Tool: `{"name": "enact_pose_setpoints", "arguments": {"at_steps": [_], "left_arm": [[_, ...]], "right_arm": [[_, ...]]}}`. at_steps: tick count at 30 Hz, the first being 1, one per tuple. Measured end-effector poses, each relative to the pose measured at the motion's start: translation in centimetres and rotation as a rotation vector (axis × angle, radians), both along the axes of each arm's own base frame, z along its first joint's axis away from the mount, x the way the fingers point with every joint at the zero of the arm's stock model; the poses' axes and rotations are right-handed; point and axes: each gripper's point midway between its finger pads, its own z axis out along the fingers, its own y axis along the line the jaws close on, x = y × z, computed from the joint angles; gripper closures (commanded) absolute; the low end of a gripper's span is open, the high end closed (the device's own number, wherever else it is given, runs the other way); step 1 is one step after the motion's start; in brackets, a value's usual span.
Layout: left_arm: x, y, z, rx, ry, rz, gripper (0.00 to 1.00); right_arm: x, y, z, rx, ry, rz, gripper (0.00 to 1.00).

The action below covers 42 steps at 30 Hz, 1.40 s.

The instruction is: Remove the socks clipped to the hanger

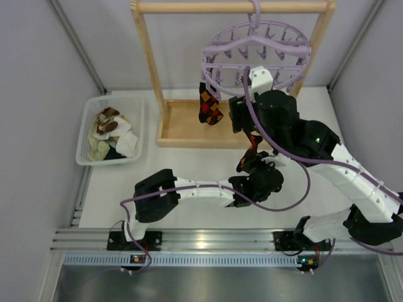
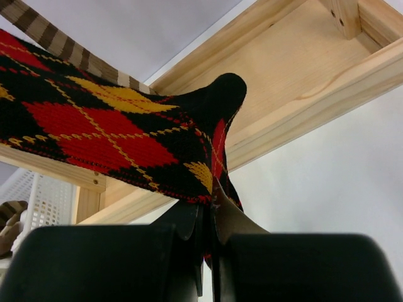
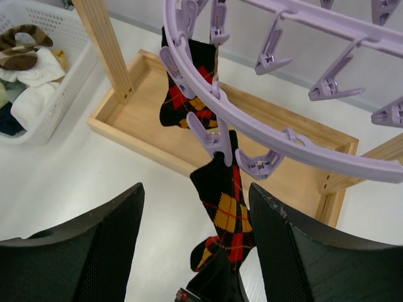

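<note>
An argyle sock (image 3: 228, 207) hangs clipped to the lavender hanger (image 3: 334, 157), its lower end pinched by the closed left gripper (image 2: 209, 214); a second argyle sock (image 1: 210, 108) is clipped beside it. The right gripper (image 3: 195, 189) gapes wide below the ring. The white basket (image 1: 87, 135) holds a brown-striped sock (image 1: 108, 121) and white socks (image 1: 128, 143).

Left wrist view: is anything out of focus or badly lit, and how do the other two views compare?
Left wrist: the argyle sock shows crisp knit, while the left fingers below it are dark and blurred. Right wrist: hanger and clips sharp, right fingers dark. Top external: even light, glare on the metal rail.
</note>
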Motion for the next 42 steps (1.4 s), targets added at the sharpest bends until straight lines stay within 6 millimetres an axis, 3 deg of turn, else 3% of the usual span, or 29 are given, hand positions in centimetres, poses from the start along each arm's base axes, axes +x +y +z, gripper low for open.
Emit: {"name": "enact_pose_setpoints", "arguments": {"at_steps": [9,17,27,35,42], "left_arm": [[0.1,-0.4,0.4,0.002,-0.005,-0.003,1.00],[0.1,-0.4,0.5,0.002,-0.005,-0.004,1.00],[0.0,-0.5,0.4,0.001,-0.005,-0.008,1.00],[-0.3,-0.7,0.4,0.001,-0.005,-0.015,1.00],[-0.4,-0.7,0.4,0.001,-0.005,-0.016,1.00]], "right_arm": [[1.8,1.9,1.4,-0.032,-0.033,-0.007,0.39],[3.7,3.1,-1.4,-0.146,-0.013,-0.040,0.41],[4.7,1.9,-1.4,-0.214,-0.048,-0.117,0.41],[6.0,2.0,-2.7,-0.260,-0.052,-0.148,0.50],[6.4,2.0,-3.2,-0.260,-0.060,-0.165,0.50]]}}
